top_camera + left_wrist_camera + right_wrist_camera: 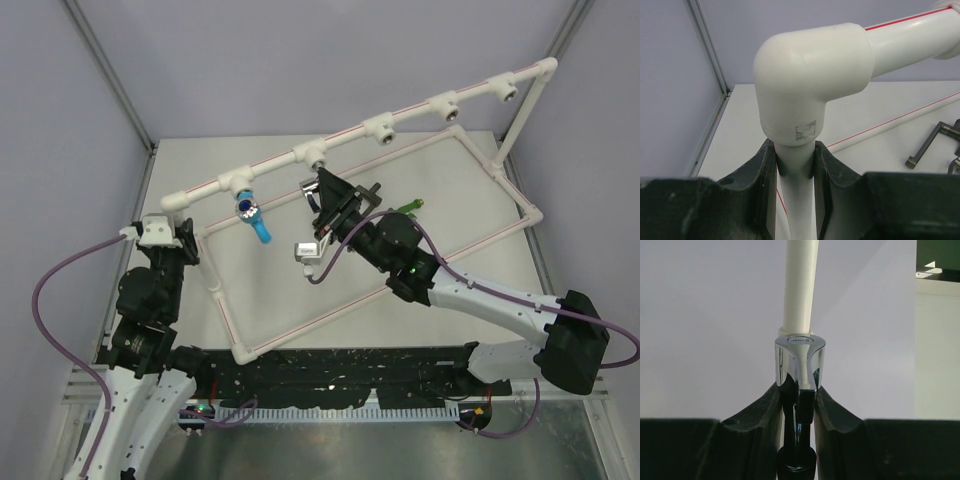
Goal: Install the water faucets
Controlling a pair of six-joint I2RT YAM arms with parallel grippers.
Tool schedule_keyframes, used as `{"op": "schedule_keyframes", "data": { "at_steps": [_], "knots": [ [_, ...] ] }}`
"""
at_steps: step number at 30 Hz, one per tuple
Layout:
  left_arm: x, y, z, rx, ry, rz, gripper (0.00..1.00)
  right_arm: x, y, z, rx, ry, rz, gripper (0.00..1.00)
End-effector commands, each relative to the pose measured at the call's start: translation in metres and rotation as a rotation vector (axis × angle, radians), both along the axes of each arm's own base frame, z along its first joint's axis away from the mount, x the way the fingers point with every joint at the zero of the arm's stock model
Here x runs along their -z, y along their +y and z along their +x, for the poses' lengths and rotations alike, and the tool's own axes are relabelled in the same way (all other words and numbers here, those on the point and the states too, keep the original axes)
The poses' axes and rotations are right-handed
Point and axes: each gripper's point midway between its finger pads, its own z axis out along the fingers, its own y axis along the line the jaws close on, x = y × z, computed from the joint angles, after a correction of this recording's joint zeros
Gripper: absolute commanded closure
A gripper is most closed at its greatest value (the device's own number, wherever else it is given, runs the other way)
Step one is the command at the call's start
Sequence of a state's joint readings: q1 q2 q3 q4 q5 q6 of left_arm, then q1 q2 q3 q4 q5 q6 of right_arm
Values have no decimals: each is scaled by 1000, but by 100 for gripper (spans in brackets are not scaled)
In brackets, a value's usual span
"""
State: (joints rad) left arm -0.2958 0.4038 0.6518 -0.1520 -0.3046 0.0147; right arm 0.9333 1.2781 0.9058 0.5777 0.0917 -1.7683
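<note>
- Clamping the white pipe frame (810,75) on its upright, just under the corner elbow, is the left gripper (796,155).
- Right gripper (799,400) is pinched tight on the chrome faucet (800,360), up against the top rail.
- Blue faucet (250,215) hangs from the neighbouring socket, nearer the left gripper.
- Green faucet (405,207) lies on the table (470,200).

Black-and-white arms (480,300), looping purple cables (45,320)
</note>
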Motion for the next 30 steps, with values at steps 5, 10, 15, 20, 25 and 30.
{"op": "schedule_keyframes", "data": {
  "at_steps": [5, 10, 15, 20, 25, 30],
  "knots": [
    [21, -15, -3, 77, 70, 71, 100, 35, -23, 38, 115, 105, -137, 95],
    [20, -15, -5, 76, 63, 70, 100, 48, -30, 49, 106, 157, -67, 95],
    [19, -15, -5, 78, 60, 70, 100, 53, -35, 53, 94, 224, 9, 95],
    [19, -15, -6, 76, 57, 68, 100, 50, -35, 56, 91, 278, 108, 95],
    [18, -15, -6, 76, 54, 68, 100, 47, -35, 60, 80, 348, 246, 95],
    [19, -15, -6, 76, 56, 69, 100, 48, -31, 63, 78, 395, 350, 95]
  ]
}}
